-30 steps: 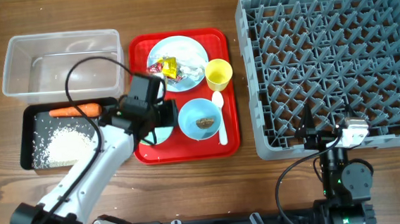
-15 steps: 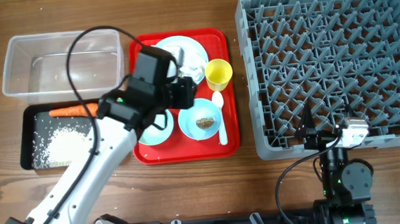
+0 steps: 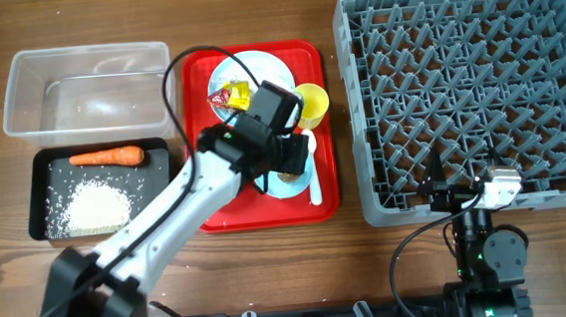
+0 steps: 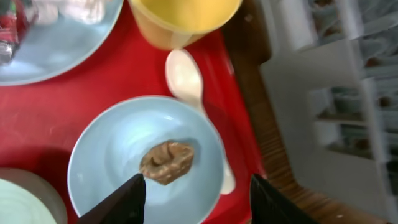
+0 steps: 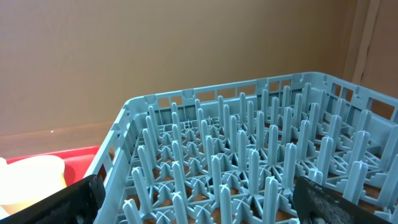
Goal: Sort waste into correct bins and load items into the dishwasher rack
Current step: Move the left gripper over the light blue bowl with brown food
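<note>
Done: carrot [image 3: 106, 157] and rice [image 3: 96, 203] lie in the black tray [image 3: 38, 196] at the bench's left edge. Left to do: brown lump [image 4: 166, 162] in its bowl [image 4: 112, 155], wrappers [image 3: 236, 97], cup [image 4: 180, 18] and spoon [image 4: 183, 71], all on the red tray [image 3: 207, 216]. Rack [image 3: 354, 104] holds nothing. My left end effector [image 4: 199, 202] hangs apart over the lump. My right end effector [image 5: 199, 199] is apart, empty.

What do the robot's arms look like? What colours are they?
The left arm is long, with white shells and black joints. A thin black cable loops over it. The left tool has two black pointed fingers. The right arm is mostly black, with a white block near its end and a second cable. The right tool has dark fingers too.
</note>
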`<state>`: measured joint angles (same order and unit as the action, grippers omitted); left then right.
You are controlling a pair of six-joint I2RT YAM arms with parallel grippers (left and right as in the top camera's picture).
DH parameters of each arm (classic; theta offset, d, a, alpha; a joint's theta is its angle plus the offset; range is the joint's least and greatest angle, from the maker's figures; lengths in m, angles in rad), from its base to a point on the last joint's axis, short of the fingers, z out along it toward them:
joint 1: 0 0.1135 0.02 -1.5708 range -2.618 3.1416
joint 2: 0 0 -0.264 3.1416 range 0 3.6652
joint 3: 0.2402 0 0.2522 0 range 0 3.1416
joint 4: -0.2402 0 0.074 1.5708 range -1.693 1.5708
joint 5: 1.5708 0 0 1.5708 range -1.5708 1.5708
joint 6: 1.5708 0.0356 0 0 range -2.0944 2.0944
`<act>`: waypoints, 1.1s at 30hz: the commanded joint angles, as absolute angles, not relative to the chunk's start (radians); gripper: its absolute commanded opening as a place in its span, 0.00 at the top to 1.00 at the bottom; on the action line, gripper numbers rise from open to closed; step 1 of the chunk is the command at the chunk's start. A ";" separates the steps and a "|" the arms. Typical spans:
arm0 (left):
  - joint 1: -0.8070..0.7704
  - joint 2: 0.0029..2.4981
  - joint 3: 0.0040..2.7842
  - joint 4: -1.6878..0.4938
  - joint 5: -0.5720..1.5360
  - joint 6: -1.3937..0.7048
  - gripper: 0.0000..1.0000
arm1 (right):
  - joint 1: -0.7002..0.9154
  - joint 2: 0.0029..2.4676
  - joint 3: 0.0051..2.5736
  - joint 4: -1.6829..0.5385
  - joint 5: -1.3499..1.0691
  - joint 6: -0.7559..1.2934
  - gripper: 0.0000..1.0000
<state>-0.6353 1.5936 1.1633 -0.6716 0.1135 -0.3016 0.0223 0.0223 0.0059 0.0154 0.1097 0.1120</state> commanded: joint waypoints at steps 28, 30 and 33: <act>-0.639 1.818 1.179 -0.661 0.039 -0.300 0.46 | 0.018 0.023 0.005 0.020 0.120 0.120 0.00; -0.639 1.818 1.179 -0.665 0.064 -0.299 0.46 | 0.018 0.023 0.005 0.020 0.120 0.120 0.00; -0.639 1.818 1.179 -0.667 0.105 -0.295 0.46 | 0.018 0.023 0.005 0.020 0.120 0.120 0.00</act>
